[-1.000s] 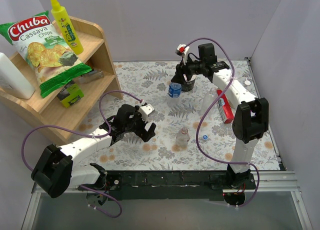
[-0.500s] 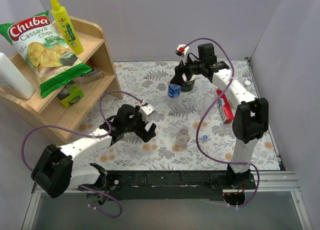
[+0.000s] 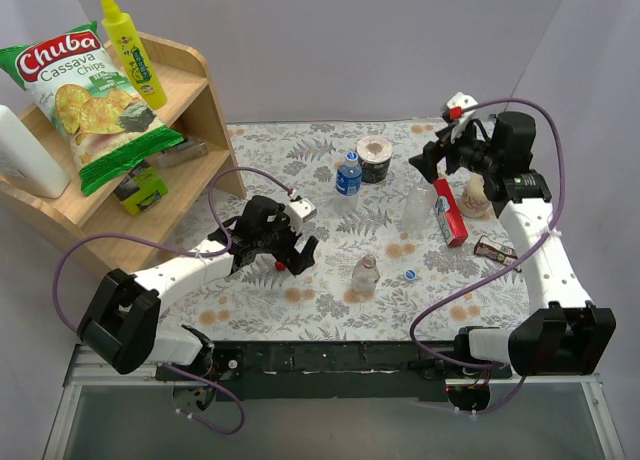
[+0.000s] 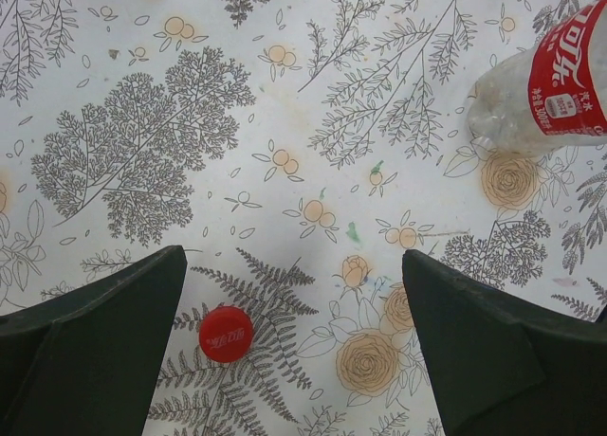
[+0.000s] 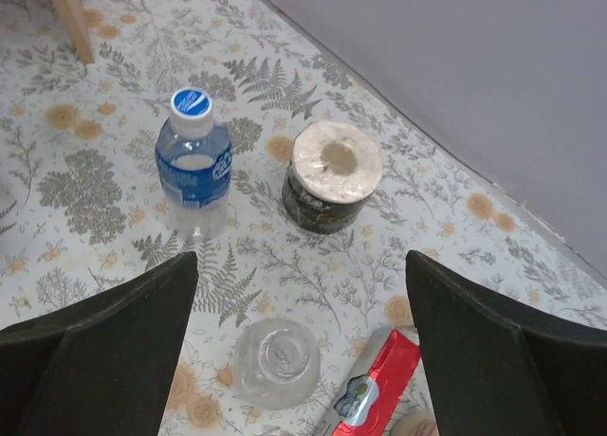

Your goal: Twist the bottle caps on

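Bench (image 3: 300, 150): floral-patterned cover that carries the bottles, caps and clutter.
Shelf (image 3: 190, 110): wooden, at the far left, holding a chips bag (image 3: 85, 100) and a yellow squeeze bottle (image 3: 130, 45). The right wrist view shows only a leg of it.
Left end effector (image 3: 275, 255): low over the middle of the bench. The left wrist view (image 4: 292, 256) shows its fingers spread wide and holding nothing.
Right end effector (image 3: 432, 163): raised over the far right of the bench. Its jaws are wide apart and empty in the right wrist view (image 5: 302, 258).
Blue-label bottle (image 3: 348, 178): upright at the far middle, well apart from both end effectors.
Clear bottle (image 3: 417, 205): upside down. The right wrist view (image 5: 275, 360) looks straight down on its upturned base.
Red-label bottle (image 3: 365, 273): near the front. It sits in the left wrist view's corner (image 4: 545, 85), with its neck out of frame.
Paper roll (image 5: 332, 175): just beside the blue-label bottle.
Red packet (image 3: 450, 212): lies flat just right of the clear bottle.
Red cap (image 4: 226, 333): on the bench between the left fingers, nearer the left one and touching neither. From above (image 3: 281, 267) it peeks out at the end effector's near edge.
Fitted blue cap (image 5: 191, 101): on the blue-label bottle's neck.
Loose blue cap (image 3: 410, 275): on the bench just right of the red-label bottle. Only the top view shows it.
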`<state>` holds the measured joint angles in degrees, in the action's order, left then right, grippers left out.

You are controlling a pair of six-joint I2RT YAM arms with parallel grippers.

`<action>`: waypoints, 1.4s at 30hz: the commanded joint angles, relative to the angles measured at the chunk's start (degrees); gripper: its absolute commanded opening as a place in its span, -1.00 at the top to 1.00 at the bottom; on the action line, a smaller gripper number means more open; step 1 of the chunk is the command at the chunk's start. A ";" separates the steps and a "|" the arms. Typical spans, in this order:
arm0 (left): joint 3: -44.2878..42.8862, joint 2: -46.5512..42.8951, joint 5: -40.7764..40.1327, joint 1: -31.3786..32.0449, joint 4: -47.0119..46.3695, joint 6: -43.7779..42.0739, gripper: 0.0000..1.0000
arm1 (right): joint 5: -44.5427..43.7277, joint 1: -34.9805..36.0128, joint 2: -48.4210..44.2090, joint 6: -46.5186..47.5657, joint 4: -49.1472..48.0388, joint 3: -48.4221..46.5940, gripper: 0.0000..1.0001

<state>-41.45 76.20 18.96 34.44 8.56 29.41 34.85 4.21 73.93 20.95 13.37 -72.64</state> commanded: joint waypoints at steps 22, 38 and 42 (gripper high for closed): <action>-18.82 2.21 12.75 -2.09 9.20 -11.13 -0.96 | 14.01 -6.23 -2.62 1.02 -17.16 15.44 0.73; -36.85 7.55 6.45 9.06 -2.83 -12.26 -0.96 | 15.68 -5.88 -11.80 -40.09 -30.91 5.93 0.97; -39.31 10.19 -0.21 12.23 -4.07 -14.73 -0.96 | 13.49 -5.79 -10.74 -43.97 -33.66 5.06 0.97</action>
<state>-77.32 84.73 26.57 44.25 6.90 18.04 49.65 -1.74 61.91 -13.65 -12.53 -67.68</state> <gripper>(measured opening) 0.982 0.458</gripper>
